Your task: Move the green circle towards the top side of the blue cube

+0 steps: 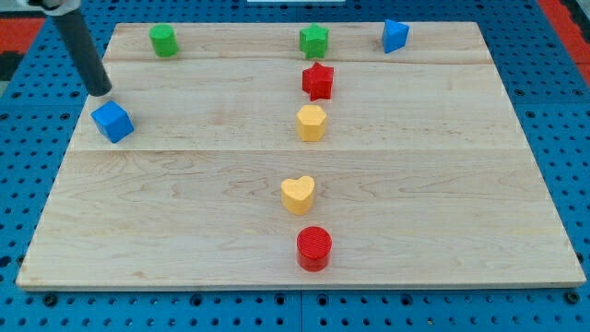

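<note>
The green circle sits near the board's top edge, left of centre. The blue cube lies at the board's left side, below and left of the green circle. My tip is at the end of the dark rod coming from the view's top left. It stands just above the blue cube, close to its top side, and below-left of the green circle. I cannot tell if the tip touches the cube.
A green star and a blue block lie along the top edge. A red star, a yellow hexagon, a yellow heart and a red circle form a column down the middle.
</note>
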Controlling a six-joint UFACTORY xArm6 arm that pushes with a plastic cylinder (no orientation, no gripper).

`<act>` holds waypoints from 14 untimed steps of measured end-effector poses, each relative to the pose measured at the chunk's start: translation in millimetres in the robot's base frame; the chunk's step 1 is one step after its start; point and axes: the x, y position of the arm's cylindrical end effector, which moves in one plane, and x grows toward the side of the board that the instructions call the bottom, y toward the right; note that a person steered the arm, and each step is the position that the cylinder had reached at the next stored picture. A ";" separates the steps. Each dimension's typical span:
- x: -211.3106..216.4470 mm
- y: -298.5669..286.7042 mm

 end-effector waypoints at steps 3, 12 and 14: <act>-42.7 140.4; -101.9 100.0; -29.5 61.3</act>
